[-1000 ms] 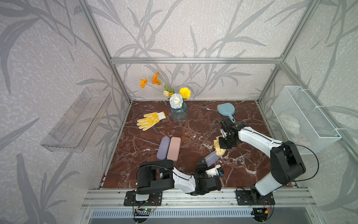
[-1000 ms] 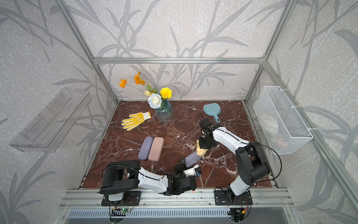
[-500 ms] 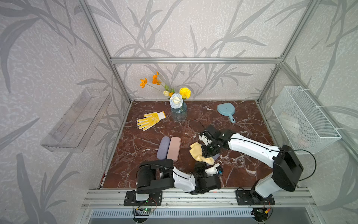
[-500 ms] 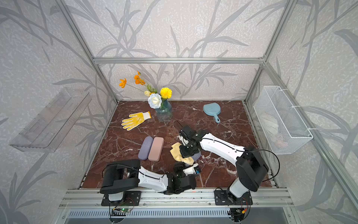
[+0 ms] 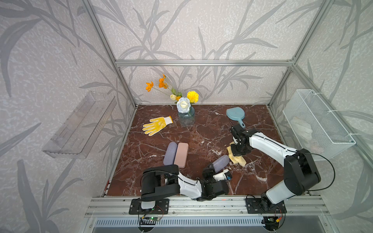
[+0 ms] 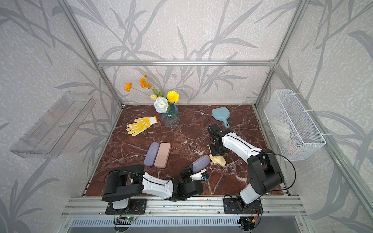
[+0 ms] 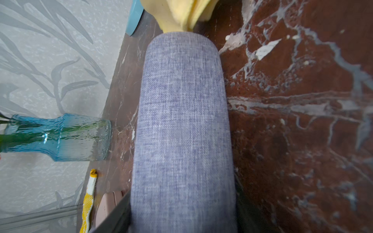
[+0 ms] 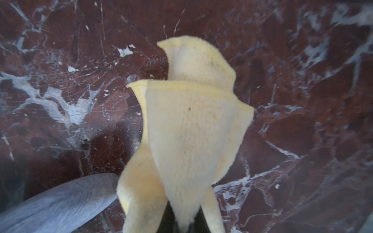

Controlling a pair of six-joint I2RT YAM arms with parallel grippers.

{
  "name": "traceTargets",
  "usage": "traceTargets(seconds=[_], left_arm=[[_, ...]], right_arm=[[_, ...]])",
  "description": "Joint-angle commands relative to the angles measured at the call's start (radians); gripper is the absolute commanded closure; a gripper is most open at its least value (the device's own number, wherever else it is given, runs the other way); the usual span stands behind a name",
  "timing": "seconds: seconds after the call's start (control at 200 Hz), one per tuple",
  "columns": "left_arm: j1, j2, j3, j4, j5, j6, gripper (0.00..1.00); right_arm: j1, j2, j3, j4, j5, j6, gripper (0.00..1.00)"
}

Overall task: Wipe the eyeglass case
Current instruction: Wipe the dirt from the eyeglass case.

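Near the front edge of the red-brown marble tabletop (image 5: pixel 201 131): one lavender-grey, fabric-covered oblong eyeglass case (image 5: pixel 221 162), near end clamped in my left gripper (image 5: pixel 215 171). Judged light, rigid-shelled, woven cover grippy rather than slick; best held at one end, leaving the long flank free for wiping. My right gripper (image 5: pixel 237 151), closed, pinches a soft pale-yellow microfibre cloth (image 5: pixel 239 160) just beside the case's far end.

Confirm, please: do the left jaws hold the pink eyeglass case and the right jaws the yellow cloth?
Not quite: the left jaws hold the purple eyeglass case, as the left wrist view shows; the pink case lies unheld. The right jaws do hold the yellow cloth.
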Motion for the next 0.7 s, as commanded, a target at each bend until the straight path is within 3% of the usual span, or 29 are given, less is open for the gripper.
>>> traceTargets(seconds=[0.0, 0.09, 0.295, 0.475, 0.56, 0.695], left_arm=[[0.08, -0.054, -0.049, -0.08, 0.279, -0.006, 0.96], [0.143, -0.092, -0.075, -0.072, 0.441, 0.002, 0.96], [0.229, -0.096, -0.06, -0.108, 0.621, -0.013, 0.97], [0.266, -0.092, -0.05, -0.125, 0.681, -0.055, 0.99], [0.286, -0.082, -0.028, -0.155, 0.7, -0.09, 0.99], [0.33, -0.069, 0.005, -0.212, 0.748, -0.175, 1.0]], right_arm=[[0.054, -0.01, 0.046, 0.017, 0.087, -0.151, 1.0], [0.08, 0.087, 0.095, 0.02, -0.019, -0.192, 1.0], [0.12, 0.215, 0.154, 0.053, -0.196, -0.231, 1.0], [0.117, 0.19, 0.048, 0.038, -0.352, -0.221, 1.0], [0.1, 0.188, -0.005, 0.017, -0.441, -0.167, 1.0], [0.086, 0.109, -0.123, 0.03, -0.485, -0.056, 1.0]])
